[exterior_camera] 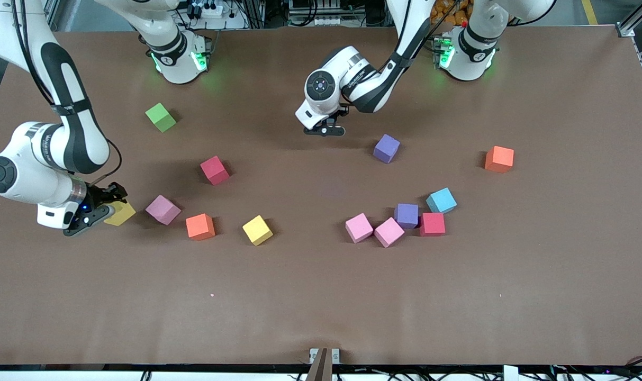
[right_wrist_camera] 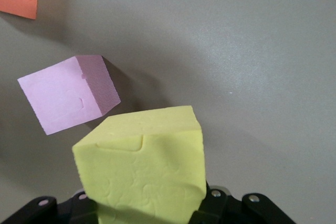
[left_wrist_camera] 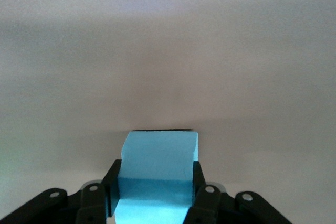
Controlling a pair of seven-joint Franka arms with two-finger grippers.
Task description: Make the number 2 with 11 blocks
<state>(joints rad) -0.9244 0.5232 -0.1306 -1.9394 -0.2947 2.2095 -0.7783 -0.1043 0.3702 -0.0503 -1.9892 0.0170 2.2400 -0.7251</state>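
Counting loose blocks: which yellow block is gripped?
The yellow block at the right arm's end of the table, in the right end effector; the other yellow block lies free.

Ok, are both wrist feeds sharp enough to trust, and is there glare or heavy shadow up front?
Left wrist view: light blue cube in the left end effector looks soft, table washed out. Right wrist view: yellow cube in the right end effector crisp, pink cube casts a dark shadow. Front view: even light, soft arm shadows.
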